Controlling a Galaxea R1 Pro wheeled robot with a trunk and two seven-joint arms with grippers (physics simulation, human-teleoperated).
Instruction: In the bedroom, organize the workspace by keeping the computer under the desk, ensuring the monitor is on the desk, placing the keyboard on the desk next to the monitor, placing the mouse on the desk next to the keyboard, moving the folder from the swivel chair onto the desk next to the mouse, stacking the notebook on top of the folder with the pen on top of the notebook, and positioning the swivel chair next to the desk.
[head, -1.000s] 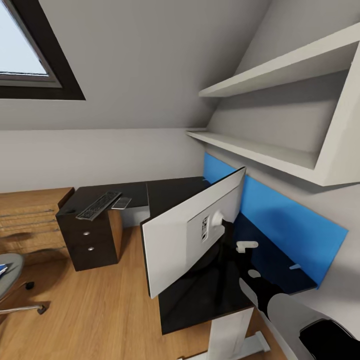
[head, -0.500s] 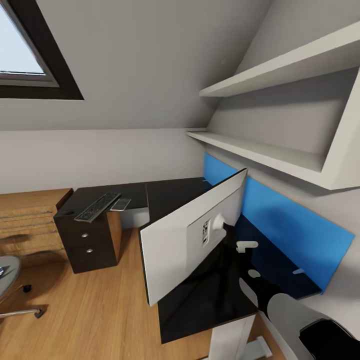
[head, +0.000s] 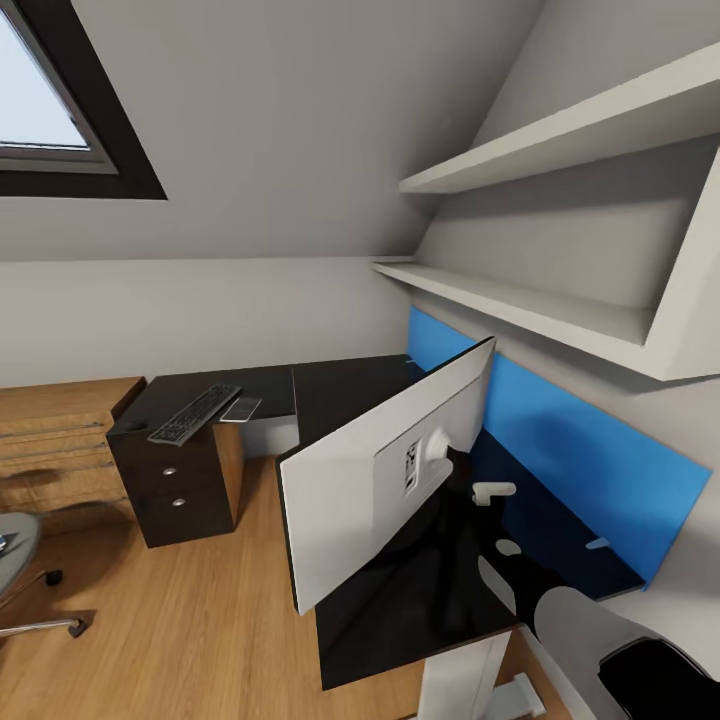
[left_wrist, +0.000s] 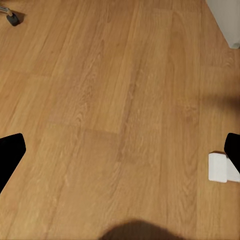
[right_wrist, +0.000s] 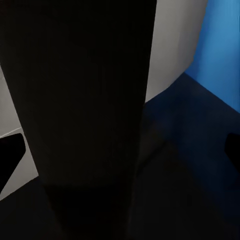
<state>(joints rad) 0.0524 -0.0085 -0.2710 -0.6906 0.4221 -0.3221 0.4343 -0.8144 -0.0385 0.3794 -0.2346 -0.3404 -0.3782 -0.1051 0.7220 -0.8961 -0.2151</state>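
Note:
The monitor (head: 350, 480) stands on the black desk (head: 340, 385) with its pale grey back toward me, tilted. My right arm reaches in behind it. In the right wrist view the black monitor stand (right_wrist: 85, 100) looms very close between the spread fingers of my open right gripper (right_wrist: 120, 150). The keyboard (head: 195, 413) lies on the desk's far wing, with a thin grey book, apparently the notebook (head: 241, 408), beside it. The swivel chair (head: 12, 545) peeks in at the left border. My left gripper (left_wrist: 120, 155) hangs open over wooden floor. The dark mouse lies left of the keyboard, and the folder's edge shows on the chair seat. Computer and pen are out of view.
A blue wall panel (head: 580, 450) runs behind the desk, under white shelves (head: 560, 140). The black drawer unit (head: 175, 490) stands beside a wooden dresser (head: 50, 440). A white desk foot (left_wrist: 220, 167) and a chair wheel (left_wrist: 12, 19) rest on the floor.
The whole view has shifted slightly, so the chair sits further off the left border. The monitor and my right arm hold about the same place.

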